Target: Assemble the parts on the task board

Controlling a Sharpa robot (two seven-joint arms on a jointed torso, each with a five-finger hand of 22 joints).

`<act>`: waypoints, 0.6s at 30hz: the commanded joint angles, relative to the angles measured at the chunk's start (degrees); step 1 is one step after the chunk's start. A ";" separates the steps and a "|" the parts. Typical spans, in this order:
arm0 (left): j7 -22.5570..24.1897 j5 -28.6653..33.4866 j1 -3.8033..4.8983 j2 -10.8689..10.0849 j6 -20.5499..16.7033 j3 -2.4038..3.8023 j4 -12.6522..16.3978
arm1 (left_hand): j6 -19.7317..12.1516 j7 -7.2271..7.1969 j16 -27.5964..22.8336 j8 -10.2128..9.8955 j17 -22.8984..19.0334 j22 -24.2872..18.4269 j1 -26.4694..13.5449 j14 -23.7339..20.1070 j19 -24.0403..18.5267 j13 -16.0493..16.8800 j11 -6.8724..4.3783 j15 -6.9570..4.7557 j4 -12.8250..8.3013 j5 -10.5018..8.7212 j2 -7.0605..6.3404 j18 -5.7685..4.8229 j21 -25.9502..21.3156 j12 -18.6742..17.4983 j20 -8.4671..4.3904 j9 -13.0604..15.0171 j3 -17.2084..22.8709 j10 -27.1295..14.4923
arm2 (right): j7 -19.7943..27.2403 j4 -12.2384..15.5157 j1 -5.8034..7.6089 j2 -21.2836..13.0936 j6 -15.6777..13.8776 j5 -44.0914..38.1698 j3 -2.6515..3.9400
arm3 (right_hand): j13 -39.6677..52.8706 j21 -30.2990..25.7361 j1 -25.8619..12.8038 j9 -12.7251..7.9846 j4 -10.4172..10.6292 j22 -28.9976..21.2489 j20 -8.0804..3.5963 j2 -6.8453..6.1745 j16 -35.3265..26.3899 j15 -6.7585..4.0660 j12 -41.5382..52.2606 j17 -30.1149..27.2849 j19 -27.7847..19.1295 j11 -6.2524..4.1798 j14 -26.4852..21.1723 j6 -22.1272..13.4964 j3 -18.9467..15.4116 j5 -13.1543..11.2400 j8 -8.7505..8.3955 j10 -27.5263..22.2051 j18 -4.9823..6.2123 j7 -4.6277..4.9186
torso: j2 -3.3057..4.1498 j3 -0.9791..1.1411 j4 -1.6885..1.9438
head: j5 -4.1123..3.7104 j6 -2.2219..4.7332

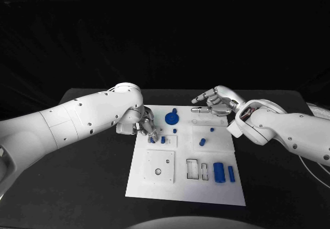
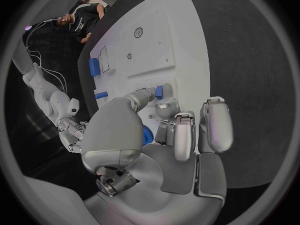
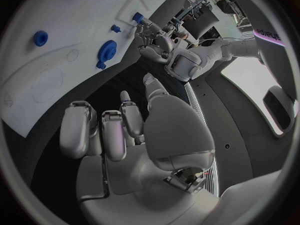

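The task board (image 1: 184, 155) is lying in the middle of the black table (image 1: 89, 181), its long side running away from the robot. The left hand (image 1: 141, 125) is working low over the board's left edge, and its fingertips (image 1: 152, 138) are reaching down to a small blue peg (image 1: 163, 140) standing in a raised square recess. In the left wrist view the fingers are curling toward a blue piece at the fingertips, but whether the peg is actually being pinched or merely touched cannot be told from these pictures. The right hand (image 1: 214, 104) is hovering above the board's far right corner, fingers loosely curled and parted, carrying nothing; the right wrist view is confirming an empty palm. A blue gear (image 1: 172, 118) is lying flat on the far part of the board, between the two hands and somewhat nearer the left. A short blue pin (image 1: 202, 141) is lying toward the board's middle right, and a thick blue cylinder (image 1: 219, 172) with a slimmer blue bar (image 1: 231, 173) beside it is lying at the near right, both with long axes running toward the robot. The peg at the left fingertips appears to be the piece in hand; judged from position, the left hand is much the nearer, with the peg just below and inboard of it.
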 commanded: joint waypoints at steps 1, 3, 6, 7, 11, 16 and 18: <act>-8.04 1.61 -0.72 0.54 0.42 -0.38 0.16 | 1.16 -0.58 0.17 -0.43 15.10 7.28 -0.82 6.02 3.06 0.20 -0.20 -0.12 -0.15 0.17 0.22 -0.71 0.18 0.45 0.04 -0.01 -0.32 0.30 | 0.44 0.15 -0.04 0.00 0.83 -0.12 0.00 | 3.84 -0.19 0.21 0.09 -0.10 -0.02 0.01 0.28 -0.22 0.23 -0.15 5.87 -0.20 -0.01 3.83 -0.15 -0.22 0.31 0.14 -0.29 0.40 -0.26 | 0.00 -0.01 -0.01 | -0.05 0.00; -8.05 1.55 -0.72 0.58 0.36 -0.38 0.08 | 1.31 -0.61 0.17 -0.56 15.10 7.34 -1.18 6.02 3.08 0.30 -0.22 -0.14 0.07 0.20 0.42 -0.72 0.24 0.52 0.03 -0.06 -0.50 0.32 | 0.43 0.17 -0.04 -0.01 0.84 -0.12 0.00 | 3.84 -0.19 0.21 0.09 -0.10 -0.02 0.01 0.28 -0.22 0.23 -0.15 5.87 -0.20 -0.01 3.83 -0.15 -0.22 0.31 0.14 -0.29 0.40 -0.26 | 0.01 -0.03 -0.01 | -0.06 -0.01; -8.07 1.29 -0.73 0.63 0.32 -0.38 -0.07 | 1.40 -0.62 0.17 -0.64 15.10 7.38 -1.39 6.02 3.09 0.33 -0.23 -0.15 0.17 0.21 0.48 -0.74 0.30 0.54 0.01 -0.10 -0.62 0.32 | 0.42 0.21 -0.03 -0.03 0.87 -0.12 0.00 | 3.84 -0.19 0.21 0.09 -0.10 -0.02 0.01 0.28 -0.22 0.23 -0.15 5.87 -0.20 -0.01 3.83 -0.15 -0.22 0.31 0.14 -0.29 0.40 -0.26 | 0.04 -0.02 -0.01 | -0.07 -0.04; -8.07 1.27 -0.73 0.64 0.32 -0.38 -0.10 | 1.41 -0.62 0.17 -0.66 15.10 7.38 -1.43 6.02 3.10 0.34 -0.24 -0.15 0.18 0.21 0.48 -0.74 0.30 0.55 0.01 -0.10 -0.65 0.32 | 0.42 0.21 -0.03 -0.03 0.88 -0.12 0.00 | 3.84 -0.19 0.21 0.09 -0.10 -0.02 0.01 0.28 -0.22 0.23 -0.15 5.87 -0.20 -0.01 3.83 -0.15 -0.22 0.31 0.14 -0.29 0.40 -0.26 | 0.04 -0.02 -0.02 | -0.07 -0.03; -8.08 1.17 -0.73 0.68 0.26 -0.38 -0.22 | 1.62 -0.66 0.17 -0.82 15.10 7.48 -1.91 6.02 3.13 0.50 -0.26 -0.17 0.47 0.23 0.72 -0.77 0.43 0.68 -0.01 -0.18 -0.86 0.37 | 0.42 0.24 -0.03 -0.06 0.92 -0.12 0.00 | 3.84 -0.19 0.21 0.09 -0.10 -0.02 0.01 0.28 -0.22 0.23 -0.15 5.87 -0.20 -0.01 3.83 -0.15 -0.22 0.31 0.14 -0.29 0.40 -0.26 | 0.01 -0.02 -0.01 | -0.16 -0.01; -8.08 1.14 -0.73 0.76 0.42 -0.38 -0.39 | 1.74 -0.68 0.17 -0.91 15.10 7.56 -2.14 6.02 3.16 0.73 -0.28 -0.18 0.61 0.25 0.91 -0.79 0.53 0.85 -0.02 -0.21 -0.92 0.46 | 0.40 0.28 -0.03 -0.08 0.96 -0.13 0.00 | 3.84 -0.19 0.21 0.09 -0.10 -0.02 0.01 0.28 -0.22 0.23 -0.15 5.87 -0.20 -0.01 3.83 -0.15 -0.22 0.31 0.14 -0.29 0.40 -0.26 | 0.01 0.00 -0.01 | -0.16 -0.02; -8.09 1.13 -0.73 0.79 0.54 -0.38 -0.46 | 1.83 -0.71 0.17 -0.94 15.10 7.64 -2.26 6.02 3.19 0.92 -0.29 -0.18 0.68 0.25 0.99 -0.82 0.65 1.01 -0.02 -0.23 -0.96 0.55 | 0.39 0.31 -0.03 -0.10 0.97 -0.13 0.00 | 3.84 -0.19 0.21 0.09 -0.10 -0.02 0.01 0.28 -0.22 0.23 -0.15 5.87 -0.20 -0.01 3.83 -0.15 -0.22 0.31 0.14 -0.29 0.40 -0.26 | 0.00 0.01 -0.01 | -0.16 -0.07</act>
